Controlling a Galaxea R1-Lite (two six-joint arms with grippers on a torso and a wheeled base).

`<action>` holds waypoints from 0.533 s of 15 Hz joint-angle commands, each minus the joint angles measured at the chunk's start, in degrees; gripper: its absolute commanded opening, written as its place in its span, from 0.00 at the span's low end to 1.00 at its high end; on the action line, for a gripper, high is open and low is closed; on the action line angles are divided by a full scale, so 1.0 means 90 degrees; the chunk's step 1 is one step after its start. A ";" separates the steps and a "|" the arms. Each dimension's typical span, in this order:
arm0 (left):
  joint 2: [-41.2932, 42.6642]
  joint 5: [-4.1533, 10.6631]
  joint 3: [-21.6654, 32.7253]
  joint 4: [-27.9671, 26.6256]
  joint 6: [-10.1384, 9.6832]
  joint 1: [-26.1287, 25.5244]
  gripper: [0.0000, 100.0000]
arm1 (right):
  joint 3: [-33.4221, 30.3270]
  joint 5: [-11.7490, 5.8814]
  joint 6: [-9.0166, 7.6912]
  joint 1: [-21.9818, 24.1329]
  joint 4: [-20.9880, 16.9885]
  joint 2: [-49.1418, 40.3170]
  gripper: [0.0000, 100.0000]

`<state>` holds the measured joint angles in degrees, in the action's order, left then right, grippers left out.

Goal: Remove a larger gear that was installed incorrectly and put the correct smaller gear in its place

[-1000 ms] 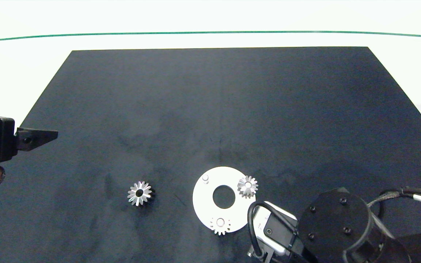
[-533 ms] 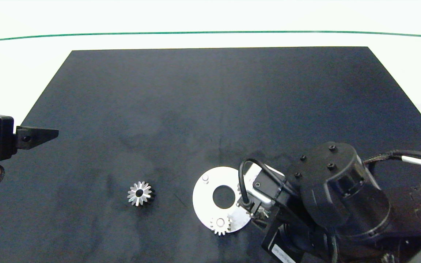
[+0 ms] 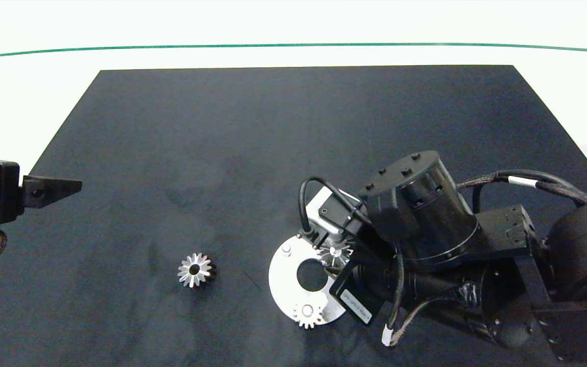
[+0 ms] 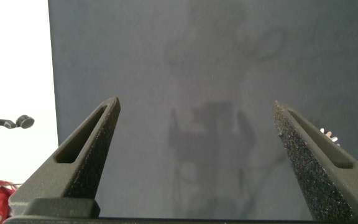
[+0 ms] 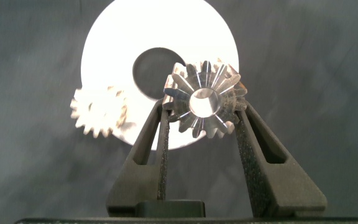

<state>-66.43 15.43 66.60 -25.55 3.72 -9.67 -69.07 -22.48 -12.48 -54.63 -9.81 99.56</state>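
Found the smaller gear (image 3: 335,253) pinched across its teeth between the fingers of the right gripper (image 5: 201,115), pale bore facing up. Placed it over the white plate (image 3: 279,278), at the far right rim of the plate's centre hole (image 3: 311,275). Lifted clear of the plate, not resting on it.

Logged a bare peg (image 3: 286,249) at the plate's far left. Logged a second small gear (image 3: 307,314) seated at the plate's near rim.

Put the plate on the black mat (image 3: 293,132), close to the near edge and about midway between left and right. Spotted the larger gear (image 3: 195,270) lying alone on the mat, left of the plate and well apart from it, dark body under the star teeth, nothing touching it.

Noted the left gripper (image 4: 197,106) idle at the mat's left edge, fingers spread wide, nothing between them.

Step in hand, by judgement: removal done, refit under way. Next move likely: carry across the plate to the bare peg, line up bore over peg, lower straight, let go only once seated. Worth watching for teeth catching on the neighbouring gear, and for any tilt in the pinch jamming the bore on the peg.
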 commanded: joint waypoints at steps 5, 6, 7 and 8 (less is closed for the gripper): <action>0.0008 0.0014 0.0012 -0.0013 0.0007 0.0000 1.00 | -0.0812 -0.0012 -0.0156 -0.0005 -0.0560 0.0510 0.19; 0.0008 0.0014 0.0012 -0.0013 0.0007 0.0000 1.00 | -0.0939 -0.0012 -0.0156 -0.0005 -0.0589 0.0578 0.19; 0.0008 0.0014 0.0012 -0.0013 0.0007 0.0000 1.00 | -0.1085 -0.0012 -0.0166 -0.0014 -0.0677 0.0598 0.19; 0.0008 0.0014 0.0022 -0.0013 0.0007 0.0000 1.00 | -0.1241 -0.0012 -0.0166 -0.0034 -0.0824 0.0608 0.19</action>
<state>-66.39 15.46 66.73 -25.54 3.72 -9.67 -78.89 -22.46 -13.84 -54.74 -16.90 104.41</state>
